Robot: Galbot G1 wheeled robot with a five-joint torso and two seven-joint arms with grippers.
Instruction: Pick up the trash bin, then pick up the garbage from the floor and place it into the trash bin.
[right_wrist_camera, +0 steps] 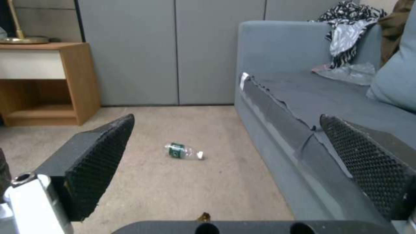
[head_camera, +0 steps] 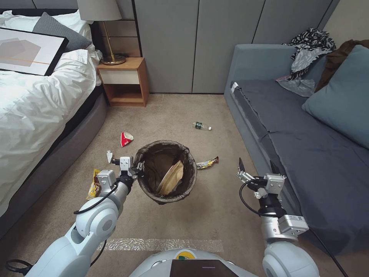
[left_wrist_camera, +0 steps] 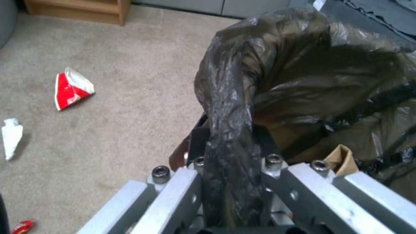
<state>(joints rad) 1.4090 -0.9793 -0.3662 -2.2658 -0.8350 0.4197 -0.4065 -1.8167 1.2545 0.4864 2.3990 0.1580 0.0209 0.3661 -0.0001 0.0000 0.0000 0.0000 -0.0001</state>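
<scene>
Now, left gripper [head_camera: 135, 169]: clamped on trash bin [head_camera: 166, 173] rim
Right gripper [head_camera: 256, 166]: spread, empty
Risk: thin liner slipping, bin tips

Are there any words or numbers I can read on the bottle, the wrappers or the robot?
None can be read.
small bottle: green label, print too small.
gold wrapper: too small.
yellow wrapper: too small.
red-and-white cup: no letters legible.
Sticker on right arm: blurred.
</scene>
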